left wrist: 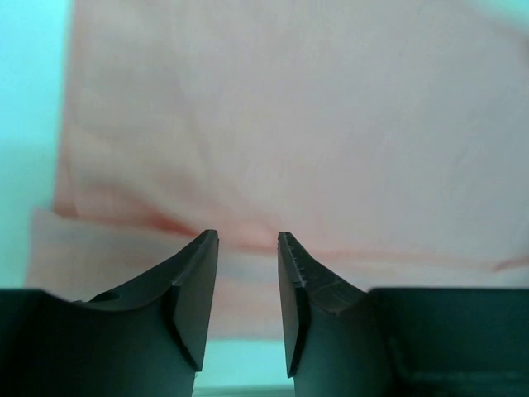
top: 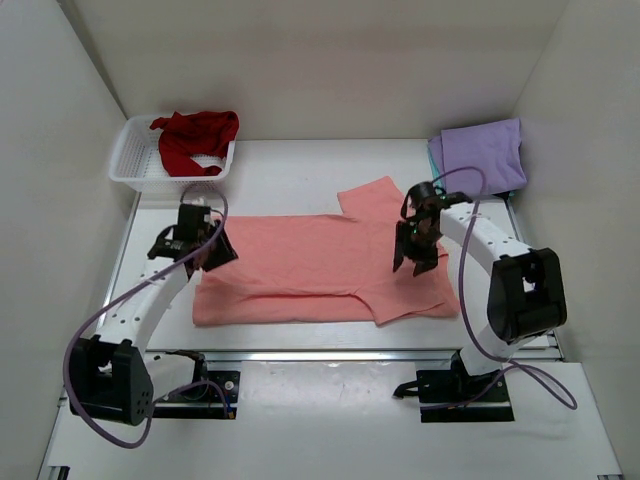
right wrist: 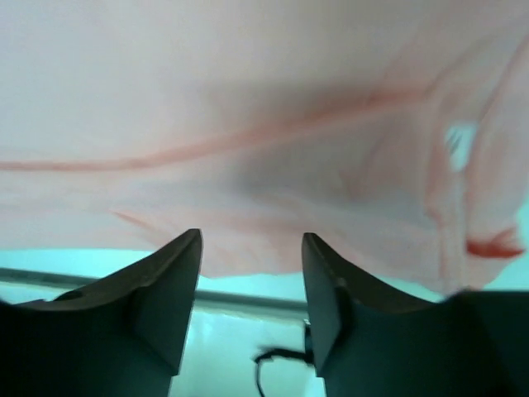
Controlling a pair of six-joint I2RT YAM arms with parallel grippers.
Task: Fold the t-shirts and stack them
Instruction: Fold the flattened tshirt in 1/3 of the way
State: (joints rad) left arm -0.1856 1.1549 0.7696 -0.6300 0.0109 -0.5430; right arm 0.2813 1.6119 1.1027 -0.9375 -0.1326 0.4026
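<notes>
The salmon-pink t-shirt [top: 310, 265] lies spread on the bench [top: 300, 170]. The left tool [left wrist: 248, 240] and right tool [right wrist: 252, 240] sit over it, both released and empty.

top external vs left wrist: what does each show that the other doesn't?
Only top external: the white basket holding a dark red shirt, the lavender shirt at far right, and the right gripper. Only left wrist: the left gripper close up, fingers parted, nothing between them, over a crease in the cloth. Both: the salmon shirt and that left gripper.
</notes>
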